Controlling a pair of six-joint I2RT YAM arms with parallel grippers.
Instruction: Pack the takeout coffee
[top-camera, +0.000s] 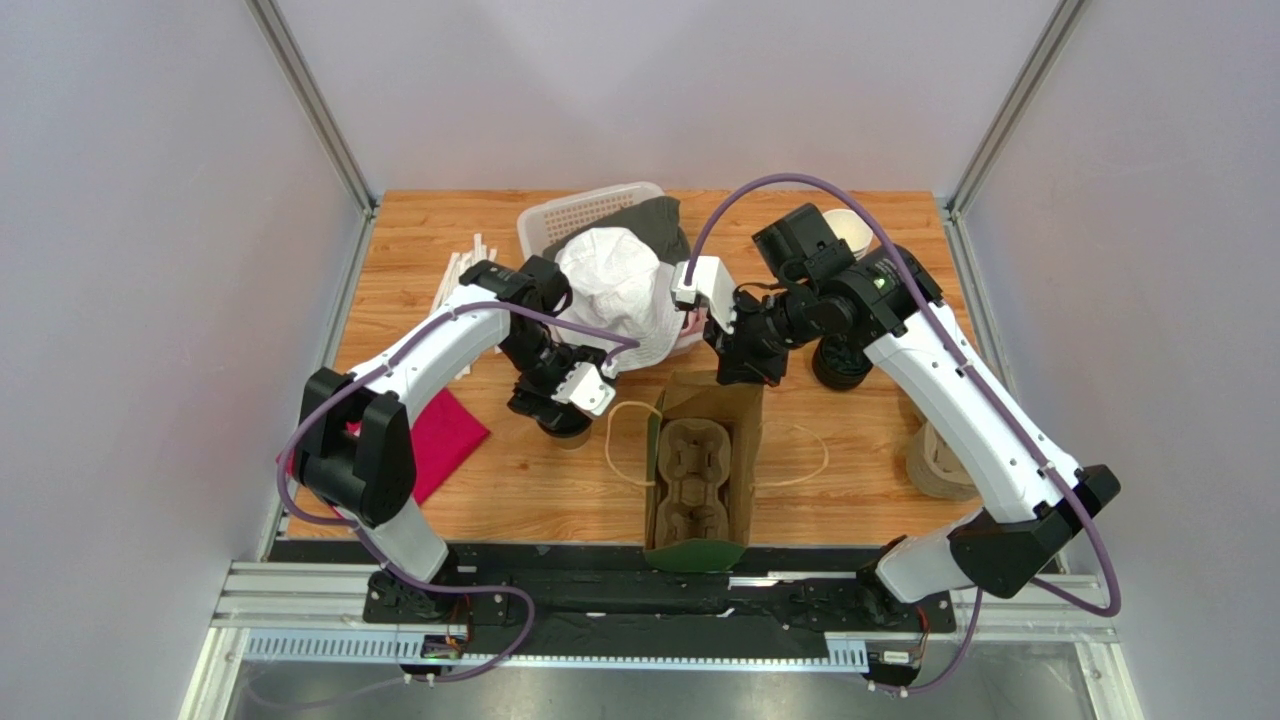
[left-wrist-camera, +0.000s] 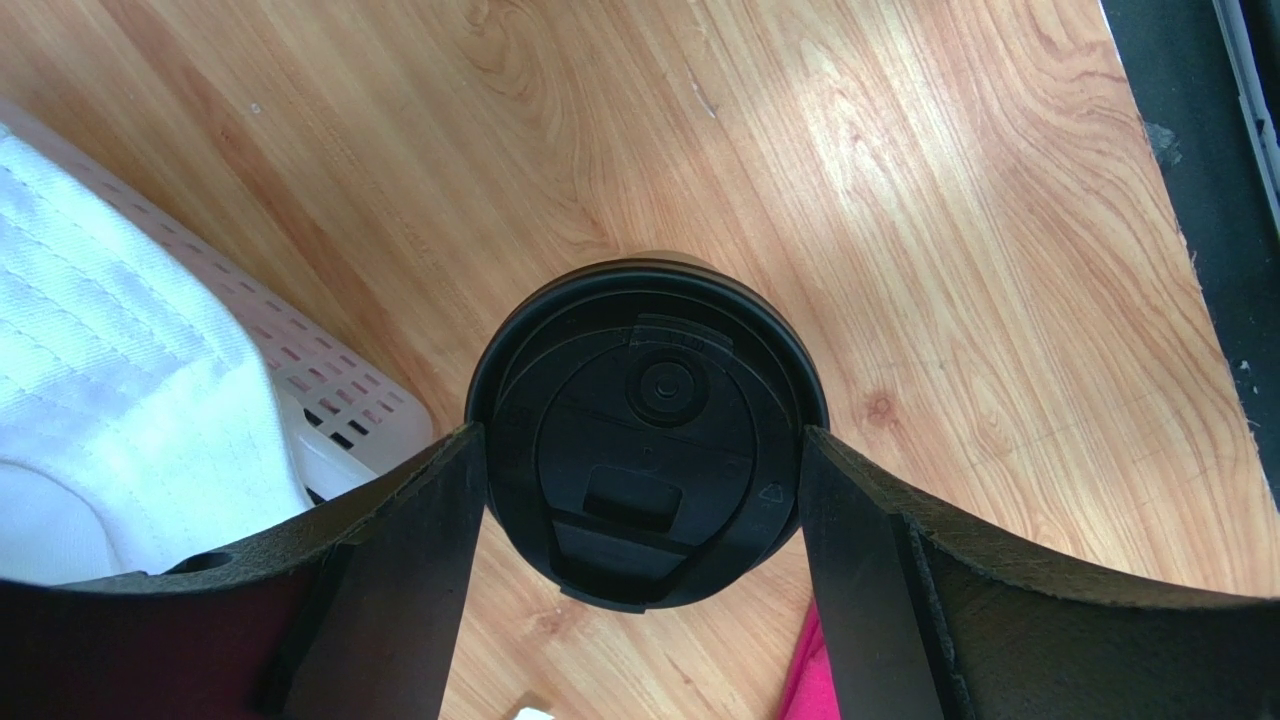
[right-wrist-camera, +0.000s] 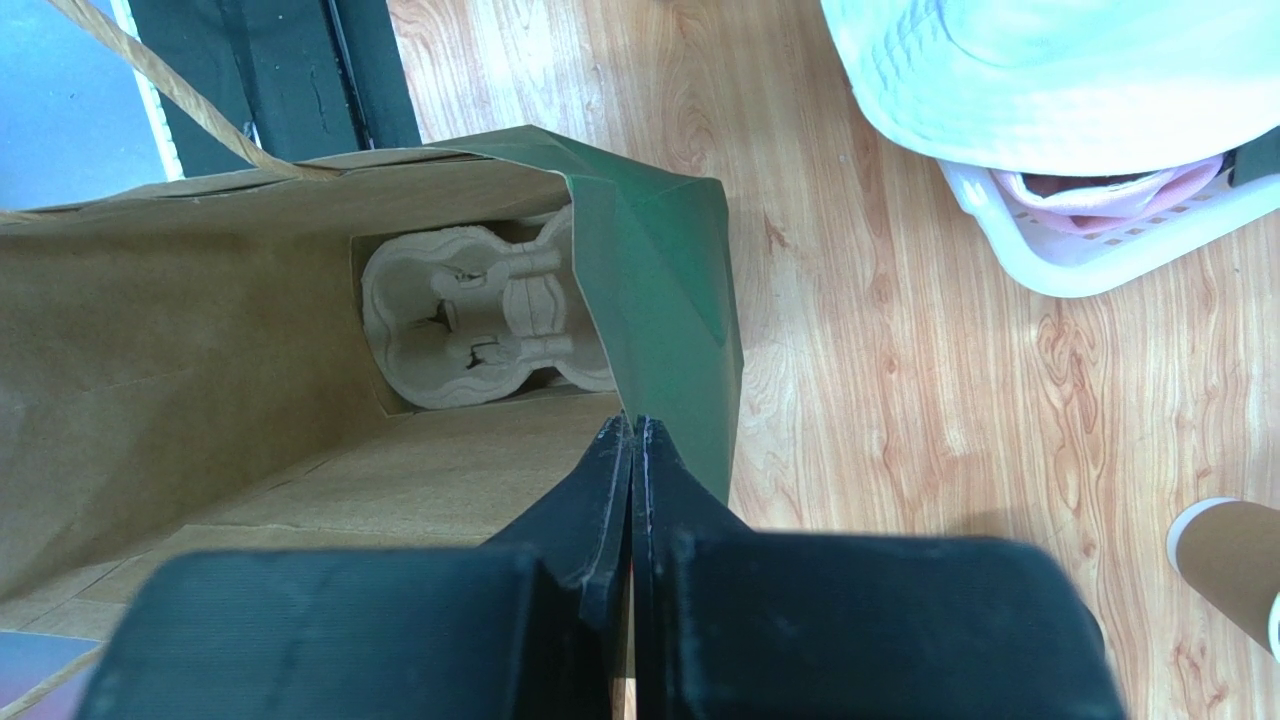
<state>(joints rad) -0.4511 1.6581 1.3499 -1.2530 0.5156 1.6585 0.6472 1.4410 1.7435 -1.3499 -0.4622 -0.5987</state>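
The takeout coffee (top-camera: 568, 431) stands on the wooden table left of the bag; its round black lid (left-wrist-camera: 646, 435) fills the middle of the left wrist view. My left gripper (top-camera: 571, 398) (left-wrist-camera: 643, 435) hangs right over it, open, one finger at each side of the lid rim; whether they press on it I cannot tell. A brown paper bag (top-camera: 744, 450) (right-wrist-camera: 226, 345) stands open with a pulp cup carrier (top-camera: 694, 477) (right-wrist-camera: 473, 323) at its bottom. My right gripper (top-camera: 736, 368) (right-wrist-camera: 633, 425) is shut on the bag's far rim.
A white basket (top-camera: 586, 218) (right-wrist-camera: 1082, 240) with white cloth sits behind the bag. A pink cloth (top-camera: 443, 435) and white sticks (top-camera: 458, 278) lie on the left. On the right are black lids (top-camera: 842, 365) and stacked brown cups (top-camera: 939, 458).
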